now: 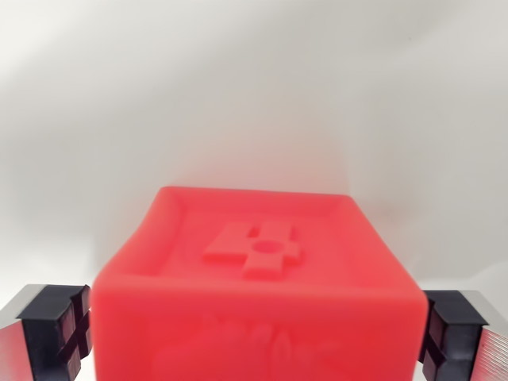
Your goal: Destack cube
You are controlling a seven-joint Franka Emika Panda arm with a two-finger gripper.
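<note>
A red cube (258, 278) fills the lower middle of the wrist view. Its side face, toward the top of the picture, has a raised rim and a cross-shaped emboss with a round dimple. My gripper (255, 337) straddles it. The left black finger pad (63, 333) lies against the cube's left side. The right finger pad (444, 337) lies against its right side, and no gap shows on either side. The cube's top face runs out of the frame.
A plain white surface (254, 95) stretches behind and around the cube, with a faint pink reflection just beyond the cube's far edge. No other object shows in this view.
</note>
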